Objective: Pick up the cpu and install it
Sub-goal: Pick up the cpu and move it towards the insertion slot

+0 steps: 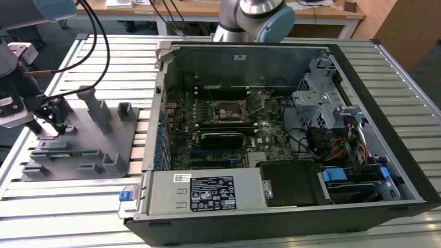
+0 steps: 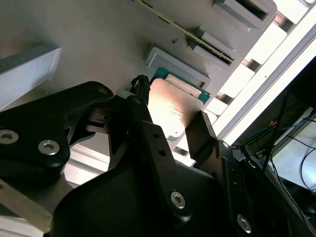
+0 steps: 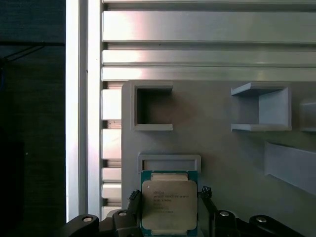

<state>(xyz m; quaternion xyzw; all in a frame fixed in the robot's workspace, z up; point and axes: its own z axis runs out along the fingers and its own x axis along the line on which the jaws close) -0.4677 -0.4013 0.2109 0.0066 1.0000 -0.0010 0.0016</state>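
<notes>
Claw (image 3: 169,217) | part open, fingers on both sides of the cpu (image 3: 169,206), cpu gripped | cpu is just above its holder on the grey fixture tray (image 1: 127,137), on tabletop | risk: uneven grip may tilt the chip.

Print on cpu (image 3: 169,204) lid and white label (image 1: 212,192) on case: neither legible.

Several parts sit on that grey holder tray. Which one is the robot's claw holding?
The cpu, the flat square chip with a silvery top: the gripper has a finger on either side of it. The long green memory stick lies apart, untouched.
</notes>
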